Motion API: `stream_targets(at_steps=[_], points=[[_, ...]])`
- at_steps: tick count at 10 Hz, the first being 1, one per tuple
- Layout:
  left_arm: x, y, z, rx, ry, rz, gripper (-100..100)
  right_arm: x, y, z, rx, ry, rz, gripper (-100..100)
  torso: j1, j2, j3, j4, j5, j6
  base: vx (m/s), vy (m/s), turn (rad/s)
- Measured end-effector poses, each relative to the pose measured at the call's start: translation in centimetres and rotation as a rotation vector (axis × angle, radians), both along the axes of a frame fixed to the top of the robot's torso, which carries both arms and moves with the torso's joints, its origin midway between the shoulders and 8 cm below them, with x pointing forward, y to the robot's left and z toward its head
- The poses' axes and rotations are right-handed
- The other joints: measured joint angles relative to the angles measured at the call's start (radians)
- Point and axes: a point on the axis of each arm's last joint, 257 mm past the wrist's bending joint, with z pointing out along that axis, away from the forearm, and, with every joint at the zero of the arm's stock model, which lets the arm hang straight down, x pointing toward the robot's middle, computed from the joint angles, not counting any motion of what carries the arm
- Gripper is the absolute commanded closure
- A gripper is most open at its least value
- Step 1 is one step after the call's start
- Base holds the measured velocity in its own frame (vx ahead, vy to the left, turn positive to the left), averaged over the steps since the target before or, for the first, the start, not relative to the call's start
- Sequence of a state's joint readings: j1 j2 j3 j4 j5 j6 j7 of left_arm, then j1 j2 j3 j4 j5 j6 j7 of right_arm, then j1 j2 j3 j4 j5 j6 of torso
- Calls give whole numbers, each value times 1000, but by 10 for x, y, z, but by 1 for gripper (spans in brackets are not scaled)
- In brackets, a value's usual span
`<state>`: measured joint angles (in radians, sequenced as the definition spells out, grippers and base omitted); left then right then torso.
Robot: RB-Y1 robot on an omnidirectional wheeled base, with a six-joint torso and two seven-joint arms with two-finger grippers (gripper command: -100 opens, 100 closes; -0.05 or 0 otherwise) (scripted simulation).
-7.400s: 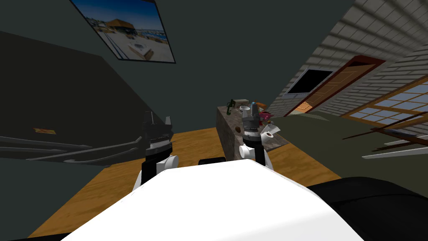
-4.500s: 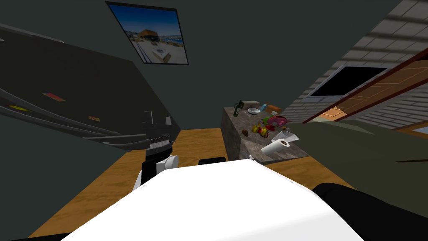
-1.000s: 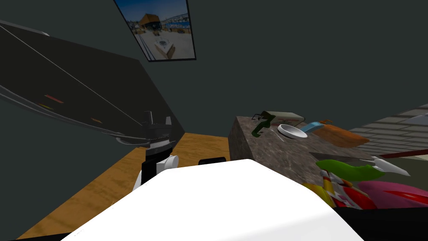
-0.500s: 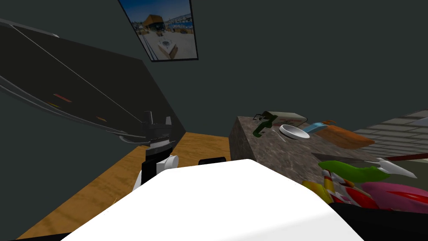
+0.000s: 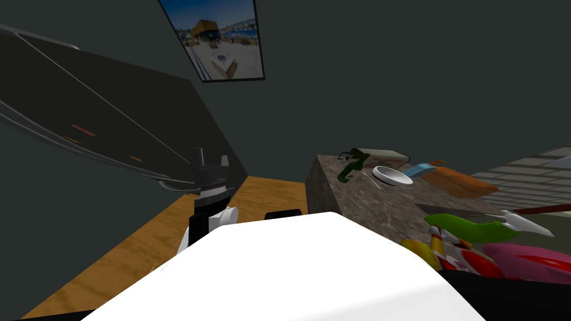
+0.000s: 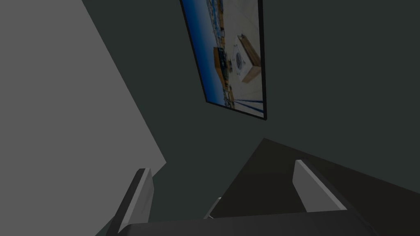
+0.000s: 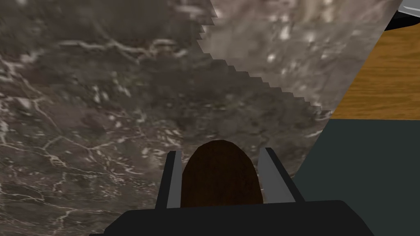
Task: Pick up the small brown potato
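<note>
Right wrist view: fingers [image 7: 274, 176] clamp brown potato [image 7: 221, 176] (marbled counter [image 7: 102, 102] behind).

The potato [image 7: 221, 176] sits in the right hand [image 7: 218, 152], over the counter [image 7: 102, 102].

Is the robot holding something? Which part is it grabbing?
The right end effector grips the small, rounded dark brown potato by its two opposite sides.
</note>
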<state>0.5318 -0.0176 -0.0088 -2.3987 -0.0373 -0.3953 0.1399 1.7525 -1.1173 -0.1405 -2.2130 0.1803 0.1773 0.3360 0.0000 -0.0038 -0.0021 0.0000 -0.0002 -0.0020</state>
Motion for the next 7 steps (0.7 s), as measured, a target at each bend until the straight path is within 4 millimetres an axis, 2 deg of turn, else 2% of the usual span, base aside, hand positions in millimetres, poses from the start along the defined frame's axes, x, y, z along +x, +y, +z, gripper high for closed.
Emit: stream_targets(at_steps=[1, 6, 7], points=[[0, 0, 0, 0, 0, 0, 0, 0, 0, 0, 0, 0, 0, 100, 0, 0, 0, 0, 0, 0, 7, -18, -55], [0, 0, 0, 0, 0, 0, 0, 4, 12, 18, 0, 13, 19, 100, -1, -1, -1, 0, 0, 0, 11, -26, -31], [0, 0, 0, 0, 0, 0, 0, 4, 12, 18, -1, 13, 20, 0, -1, -1, 0, 0, 0, 0, 0, 0, 0]])
